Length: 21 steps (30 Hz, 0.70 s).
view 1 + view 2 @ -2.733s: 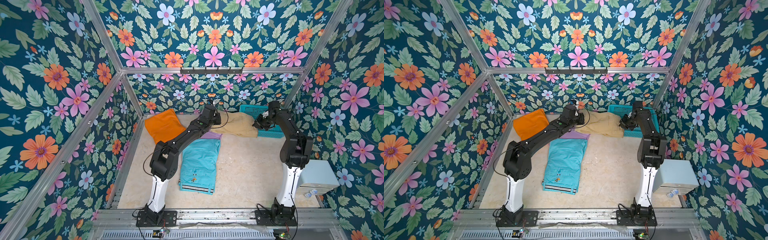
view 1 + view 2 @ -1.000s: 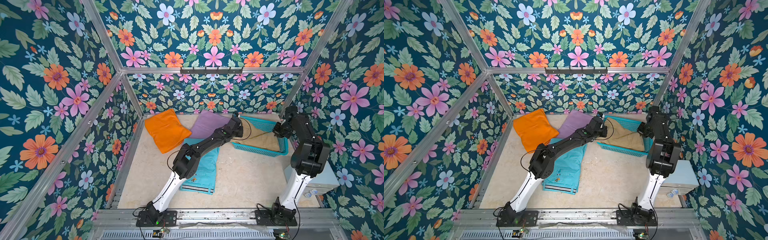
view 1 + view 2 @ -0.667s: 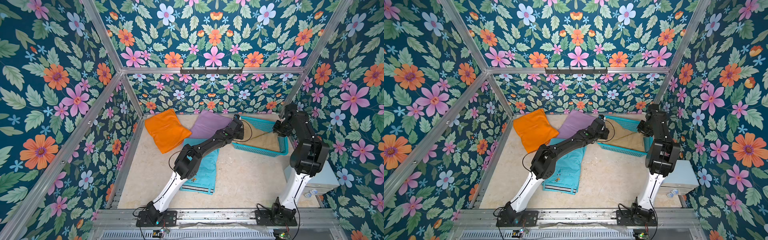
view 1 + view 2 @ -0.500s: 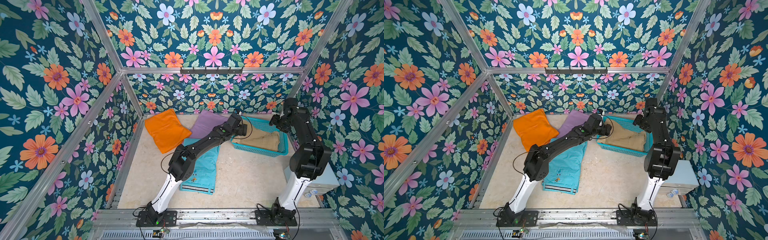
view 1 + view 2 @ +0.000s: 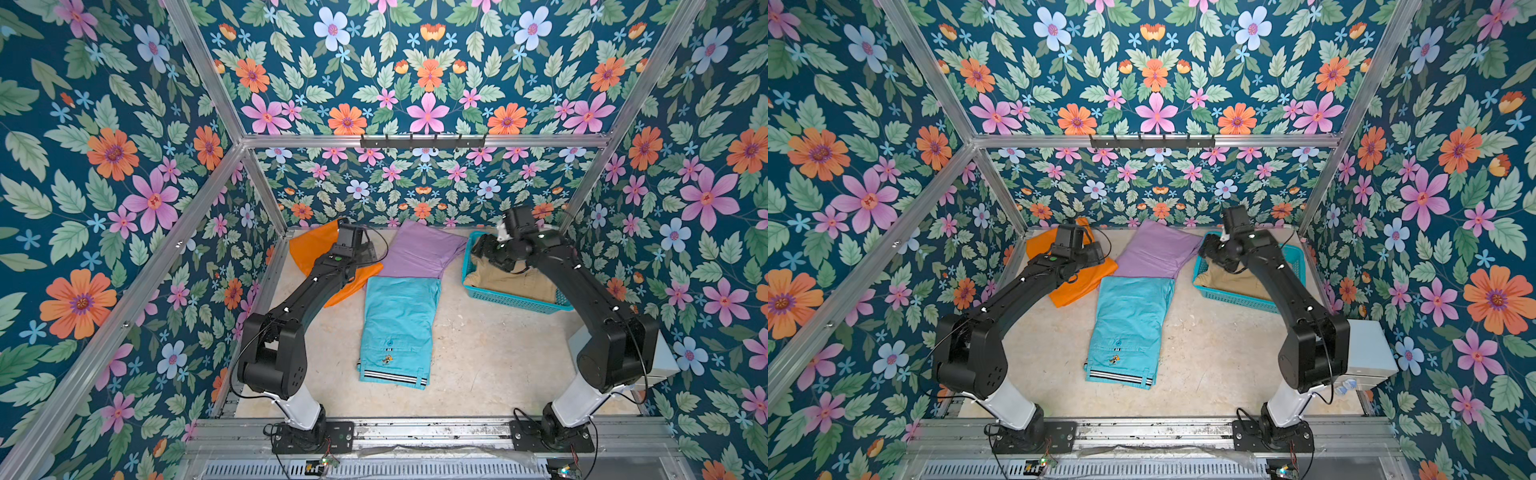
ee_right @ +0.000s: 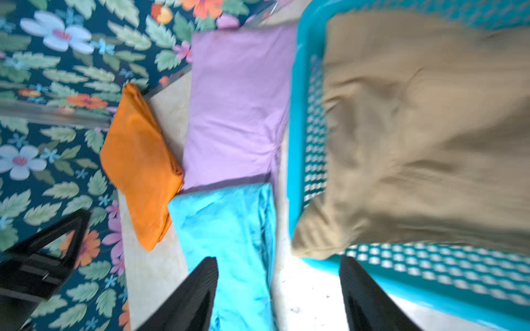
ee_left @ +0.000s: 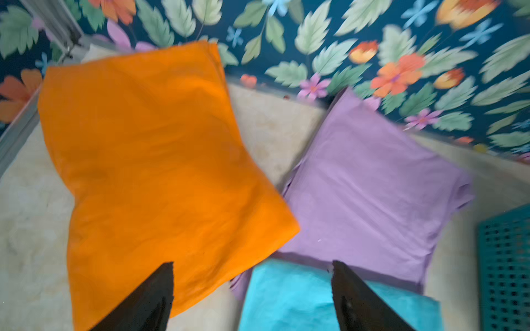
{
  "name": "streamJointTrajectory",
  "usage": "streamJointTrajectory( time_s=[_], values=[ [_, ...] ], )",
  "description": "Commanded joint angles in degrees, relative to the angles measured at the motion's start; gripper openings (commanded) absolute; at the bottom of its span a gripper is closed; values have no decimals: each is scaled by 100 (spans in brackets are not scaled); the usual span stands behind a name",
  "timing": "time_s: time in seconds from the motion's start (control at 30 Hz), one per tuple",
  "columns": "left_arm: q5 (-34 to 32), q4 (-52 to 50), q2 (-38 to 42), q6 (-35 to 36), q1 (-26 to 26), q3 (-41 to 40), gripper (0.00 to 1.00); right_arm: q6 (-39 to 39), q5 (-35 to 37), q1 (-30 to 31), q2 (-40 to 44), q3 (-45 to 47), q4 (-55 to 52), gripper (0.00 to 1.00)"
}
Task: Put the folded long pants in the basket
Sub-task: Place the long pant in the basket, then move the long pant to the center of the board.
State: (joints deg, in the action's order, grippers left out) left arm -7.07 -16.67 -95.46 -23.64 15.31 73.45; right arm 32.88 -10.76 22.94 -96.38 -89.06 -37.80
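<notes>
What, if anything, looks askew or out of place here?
The tan pants lie rumpled in the basket, with one corner drooping over its rim instead of lying inside. The turquoise pants overlap the near edge of the lilac pants on the table. Nothing looks spilled or damaged.

No legible text anywhere; emblem (image 5: 387, 358) on turquoise pants (image 5: 399, 316) too small to read.

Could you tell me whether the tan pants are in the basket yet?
In. The tan pants lie inside the basket, its mesh walls around them.
</notes>
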Motion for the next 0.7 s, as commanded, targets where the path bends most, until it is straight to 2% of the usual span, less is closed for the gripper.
streamJointTrajectory(
  time_s=[0.0, 0.07, 0.17, 0.3, 0.47, 0.57, 0.67],
  values=[
    [168, -316, -19, -225, -570, -380, 88, 1320, 69, 901, -34, 485, 1468, 71],
    [313, -100, 50, -435, -930, -661, 88, 1814, 256, 1495, -292, 665, 2168, 71],
    [645, 33, -55, -597, -1327, -734, 87, 2350, 571, 2222, -989, 368, 2779, 72],
    [1071, -146, -505, -646, -1535, -388, 77, 3299, 649, 2727, -2133, -248, 3505, 71],
    [1262, -317, -877, -572, -1645, 18, 67, 3810, 579, 2963, -3520, -1730, 3245, 71],
    [1426, -583, -1202, -469, -1696, 296, 54, 4185, 690, 2979, -4014, -2187, 3347, 69],
    [1460, -563, -1269, -457, -1732, 240, 52, 4301, 770, 2975, -4512, -2818, 3059, 68]
  ],
)
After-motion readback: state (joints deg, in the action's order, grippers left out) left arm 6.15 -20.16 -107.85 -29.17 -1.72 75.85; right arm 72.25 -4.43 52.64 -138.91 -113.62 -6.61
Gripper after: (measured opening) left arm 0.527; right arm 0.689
